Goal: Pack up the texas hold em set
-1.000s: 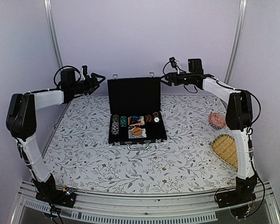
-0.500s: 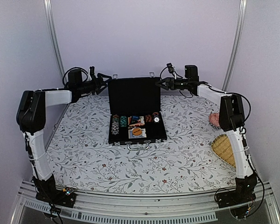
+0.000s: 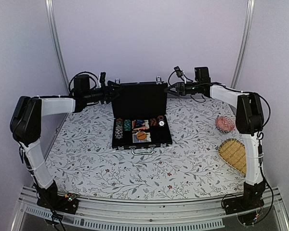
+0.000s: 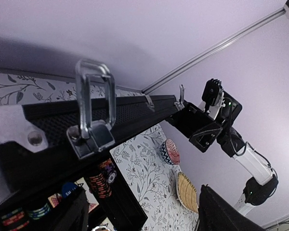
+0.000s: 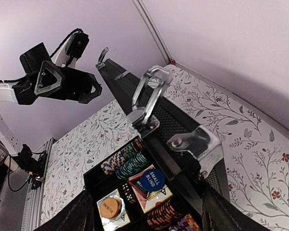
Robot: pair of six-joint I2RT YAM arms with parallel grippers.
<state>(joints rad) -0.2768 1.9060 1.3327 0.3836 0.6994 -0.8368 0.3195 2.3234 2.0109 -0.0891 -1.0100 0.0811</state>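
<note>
The black case (image 3: 137,101) stands open mid-table with its lid upright. The tray holds chip stacks (image 3: 119,127), cards, and an orange disc (image 3: 141,136). My left gripper (image 3: 113,89) is open at the lid's upper left corner. My right gripper (image 3: 170,89) is open at the upper right corner. In the left wrist view the lid's edge and a silver latch (image 4: 93,111) fill the left, just ahead of my open gripper (image 4: 144,216). In the right wrist view the gripper (image 5: 154,219) is open over the lid corner, with a latch (image 5: 149,98), a blue disc (image 5: 152,179), the orange disc (image 5: 110,208) and red dice (image 5: 129,191) below.
A red patterned dish (image 3: 224,123) and a woven yellow basket (image 3: 233,155) sit at the table's right edge. Both show in the left wrist view, the dish (image 4: 169,151) above the basket (image 4: 187,191). The back wall is close behind the lid.
Both grippers have moved inward and slightly down from beside the case to the lid's two top corners. The lid has tipped slightly forward; the case's base and contents have not shifted.
</note>
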